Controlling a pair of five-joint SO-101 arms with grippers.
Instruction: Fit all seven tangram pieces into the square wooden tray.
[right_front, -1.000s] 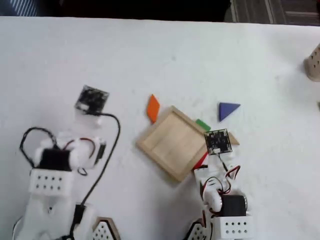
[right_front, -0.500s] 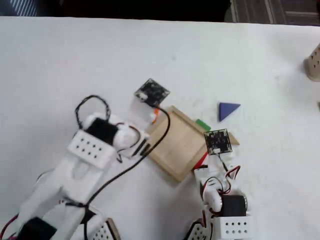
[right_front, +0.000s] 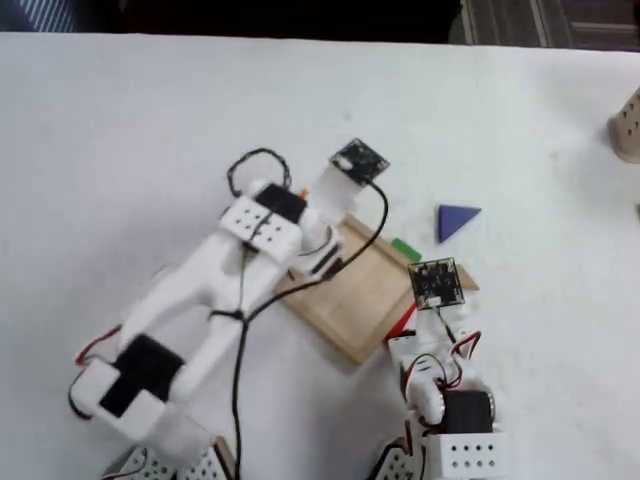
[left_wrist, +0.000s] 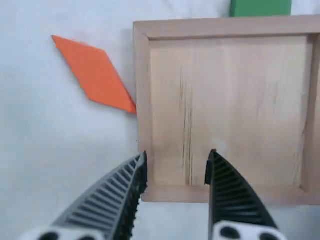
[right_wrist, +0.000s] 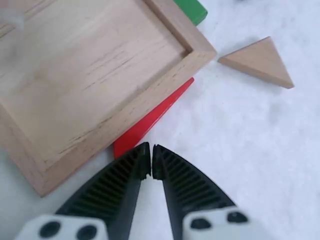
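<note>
A wooden tray (left_wrist: 142, 90) lies flat, orange parallelogram (left_wrist: 94, 74) and green piece (left_wrist: 260, 7) touching it.

The white surface (right_front: 150, 110) carries a square wooden tray (right_front: 365, 295). An orange parallelogram (left_wrist: 95, 74) lies flat, one tip touching the tray's outer rim. A green piece (left_wrist: 260, 7) sits against another side and a red piece (right_wrist: 150, 122) runs along a third (possibly tucked under the rim). A plain wooden triangle (right_wrist: 257, 62) lies near the tray's corner, a blue triangle (right_front: 455, 220) apart from it. A beige perforated object (right_front: 628, 125) rests far off.

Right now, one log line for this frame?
left tool open over tray corner | right tool shut beside red piece | orange piece outside tray
</note>
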